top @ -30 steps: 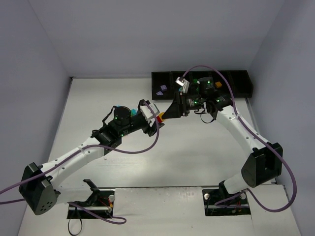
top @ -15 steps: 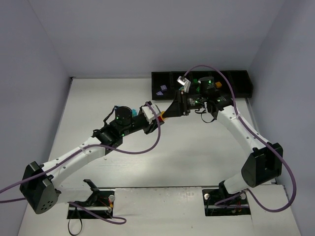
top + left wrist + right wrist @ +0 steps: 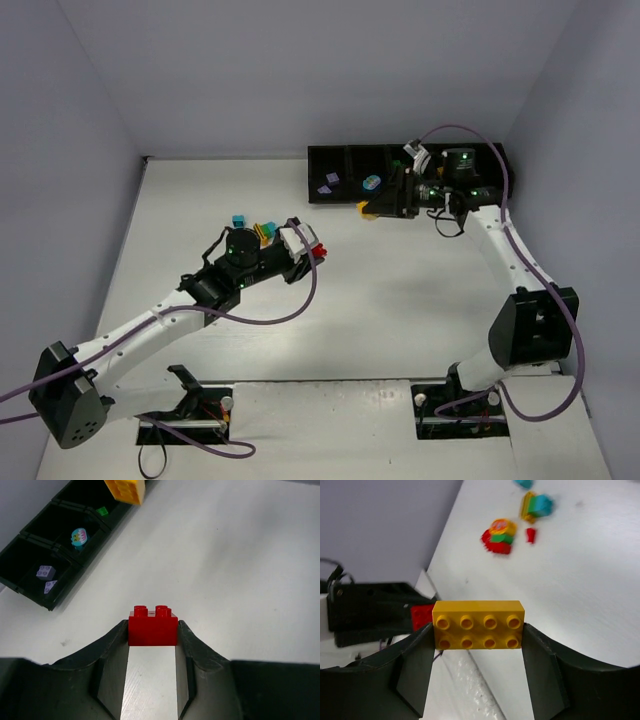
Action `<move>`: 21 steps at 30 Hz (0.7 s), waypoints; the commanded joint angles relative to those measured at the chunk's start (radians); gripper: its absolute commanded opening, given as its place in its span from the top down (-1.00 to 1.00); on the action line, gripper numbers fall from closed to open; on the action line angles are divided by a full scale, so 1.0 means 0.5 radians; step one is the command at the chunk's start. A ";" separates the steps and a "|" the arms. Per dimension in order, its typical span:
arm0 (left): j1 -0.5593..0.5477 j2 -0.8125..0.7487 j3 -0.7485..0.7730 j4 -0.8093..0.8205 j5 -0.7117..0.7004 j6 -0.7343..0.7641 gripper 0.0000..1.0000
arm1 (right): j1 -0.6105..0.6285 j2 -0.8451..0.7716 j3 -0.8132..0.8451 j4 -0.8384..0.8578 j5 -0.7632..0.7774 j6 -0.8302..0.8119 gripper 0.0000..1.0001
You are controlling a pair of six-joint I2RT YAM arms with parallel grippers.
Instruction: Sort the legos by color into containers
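My left gripper (image 3: 312,246) is shut on a red studded lego (image 3: 318,249), which sits between its fingertips in the left wrist view (image 3: 152,625) above the table. My right gripper (image 3: 373,207) is shut on a yellow-orange eight-stud lego (image 3: 478,625) and holds it just in front of the black tray's (image 3: 340,153) near edge. This yellow lego also shows at the top of the left wrist view (image 3: 125,489). In the tray, the leftmost bin holds two lilac legos (image 3: 45,571), the bin beside it a teal rounded piece (image 3: 78,536), and a further bin a green one (image 3: 102,511).
Loose legos lie on the table left of my left gripper: a teal one (image 3: 239,220) and an orange and green cluster (image 3: 265,232). The right wrist view shows them as a red, green and yellow clump (image 3: 499,536) and a teal and yellow pair (image 3: 537,505). Walls close three sides.
The two grippers were together at mid-table. Now the right one has swung back-right to the tray with the yellow lego, and the left one has drawn back left holding the red lego.
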 commanded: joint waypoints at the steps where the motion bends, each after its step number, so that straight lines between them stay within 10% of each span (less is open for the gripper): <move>1: 0.010 -0.067 -0.017 0.117 -0.016 -0.032 1.00 | -0.212 0.086 0.191 0.054 0.327 -0.018 1.00; 8: 0.010 -0.199 -0.146 0.105 -0.092 -0.177 1.00 | -0.357 0.478 0.578 0.035 2.218 0.034 1.00; 21: 0.007 -0.380 -0.257 -0.018 -0.135 -0.281 1.00 | -0.470 1.469 1.559 0.023 2.783 0.092 0.61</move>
